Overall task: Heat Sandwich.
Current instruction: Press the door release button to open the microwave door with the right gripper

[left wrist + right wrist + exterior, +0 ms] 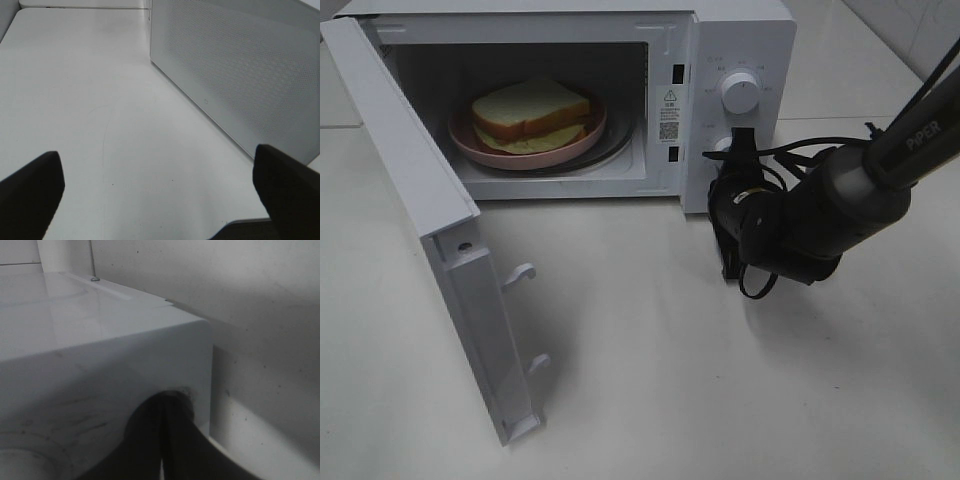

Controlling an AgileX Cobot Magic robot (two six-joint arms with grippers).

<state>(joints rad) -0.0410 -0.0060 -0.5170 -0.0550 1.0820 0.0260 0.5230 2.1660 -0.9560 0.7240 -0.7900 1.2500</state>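
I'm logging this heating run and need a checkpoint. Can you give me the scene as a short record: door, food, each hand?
microwave door: swung wide open
sandwich: on the pink plate, inside the microwave
left hand: open, empty, over the table near a perforated white panel
right hand: shut, holding nothing, at the control panel by the lower knob; contact unclear
upper knob: clear of the hand
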